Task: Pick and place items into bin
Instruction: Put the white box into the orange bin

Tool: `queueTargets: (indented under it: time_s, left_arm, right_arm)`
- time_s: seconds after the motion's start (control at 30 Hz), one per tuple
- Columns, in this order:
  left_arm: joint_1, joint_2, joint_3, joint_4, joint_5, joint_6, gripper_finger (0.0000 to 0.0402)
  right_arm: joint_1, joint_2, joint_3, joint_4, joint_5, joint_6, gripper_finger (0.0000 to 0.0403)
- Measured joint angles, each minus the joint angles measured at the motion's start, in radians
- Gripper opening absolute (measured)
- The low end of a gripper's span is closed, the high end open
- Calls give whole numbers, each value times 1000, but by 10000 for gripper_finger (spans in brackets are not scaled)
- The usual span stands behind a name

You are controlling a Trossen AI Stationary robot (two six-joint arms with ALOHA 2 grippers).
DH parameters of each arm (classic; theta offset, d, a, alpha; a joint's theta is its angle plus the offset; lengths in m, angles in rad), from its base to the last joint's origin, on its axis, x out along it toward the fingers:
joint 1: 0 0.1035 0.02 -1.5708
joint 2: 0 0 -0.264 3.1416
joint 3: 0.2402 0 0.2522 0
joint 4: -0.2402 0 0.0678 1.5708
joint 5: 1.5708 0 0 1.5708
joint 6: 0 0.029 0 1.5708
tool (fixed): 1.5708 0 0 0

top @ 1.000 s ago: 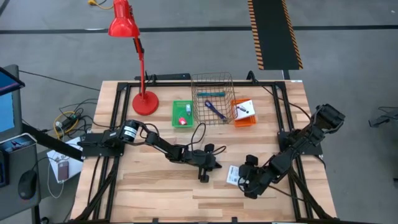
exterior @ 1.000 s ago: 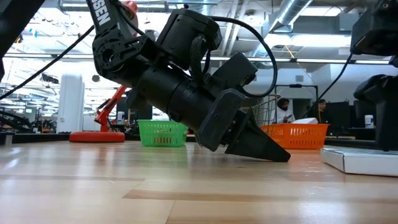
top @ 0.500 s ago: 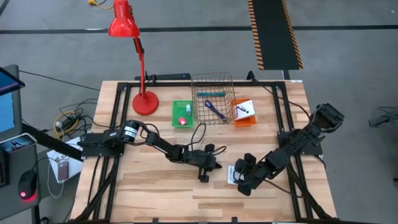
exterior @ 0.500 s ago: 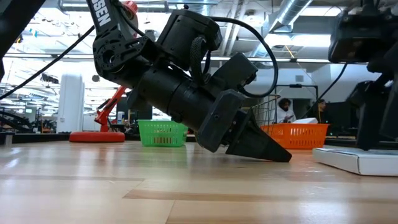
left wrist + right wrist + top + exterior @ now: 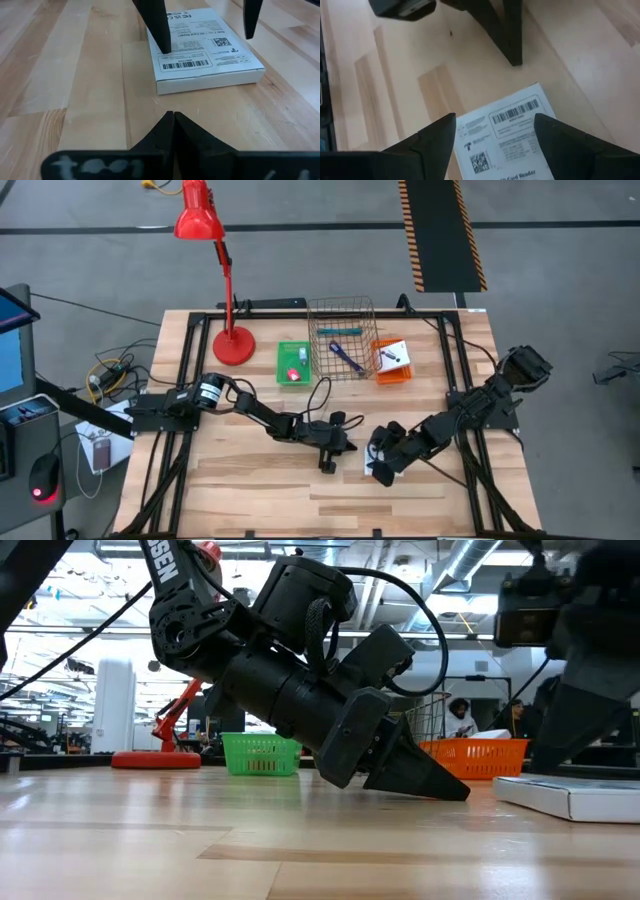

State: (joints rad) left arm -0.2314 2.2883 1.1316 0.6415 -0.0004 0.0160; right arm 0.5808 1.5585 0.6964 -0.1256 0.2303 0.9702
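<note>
A white flat box with a printed barcode label (image 5: 200, 55) lies flat on the wooden table at the centre right, also seen in the high view (image 5: 371, 469) and the low view (image 5: 570, 795). My right gripper (image 5: 206, 44) is open and points down over it, one finger over the box's top and the other past its side edge; the box shows between the fingers in the right wrist view (image 5: 505, 135). My left gripper (image 5: 327, 464) is shut and empty, with its tips low at the table (image 5: 455, 790) just left of the box. My right gripper comes at the box from above with its fingers spread. One fingertip (image 5: 164, 49) stands at the box's label face (image 5: 186, 50); I cannot tell whether it touches. The box lies flat on the table.
At the far side stand a green bin (image 5: 293, 363) with a red block, a wire basket (image 5: 343, 340) holding a teal marker and a blue-purple strap, and an orange bin (image 5: 391, 362) with a white card. A red desk lamp (image 5: 232, 345) stands at the far left.
My right gripper has gone toward the table's left edge and a little toward the far edge, from beside the white box to over it, and now covers most of the box in the high view. The box has shifted and turned a little.
</note>
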Motion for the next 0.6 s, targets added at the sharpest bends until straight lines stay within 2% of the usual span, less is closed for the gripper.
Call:
queueTargets:
  time_s: [0.53, 0.6]
  left_arm:
    - [0, 0, 0, 12, -3, 5, 0]
    - [0, 0, 0, 12, -3, 5, 0]
  right_arm:
    - [-16, 0, 0, 4, -7, -32, 265]
    - [-16, 0, 0, 4, 29, -33, 265]
